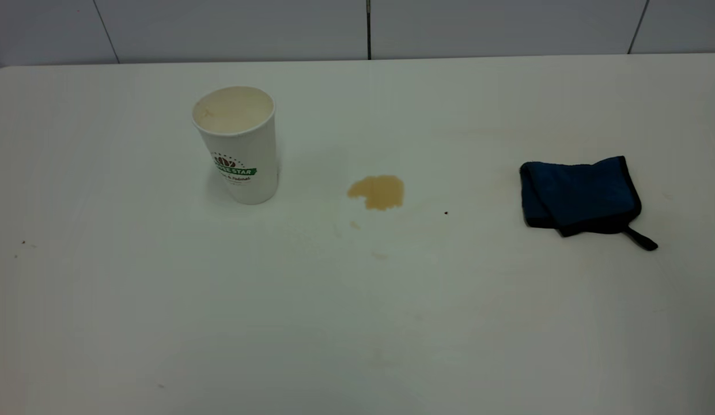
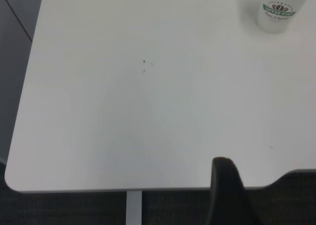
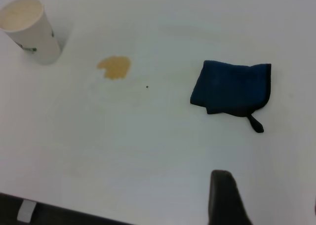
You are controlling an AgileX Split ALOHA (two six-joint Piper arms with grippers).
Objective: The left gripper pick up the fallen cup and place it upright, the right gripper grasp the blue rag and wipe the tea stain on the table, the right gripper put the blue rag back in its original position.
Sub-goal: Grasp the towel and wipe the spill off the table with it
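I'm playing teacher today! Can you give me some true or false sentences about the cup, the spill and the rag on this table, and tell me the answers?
1. The cup is standing upright. True.
2. The rag is lying on top of the tea stain. False: the rag lies apart from it, on the side away from the cup.
3. The tea stain sits between the cup and the rag. True.
4. An end effector is holding the rag. False: nothing touches it; it lies alone on the table.
5. The cup is lying on its side. False: its open mouth faces up.
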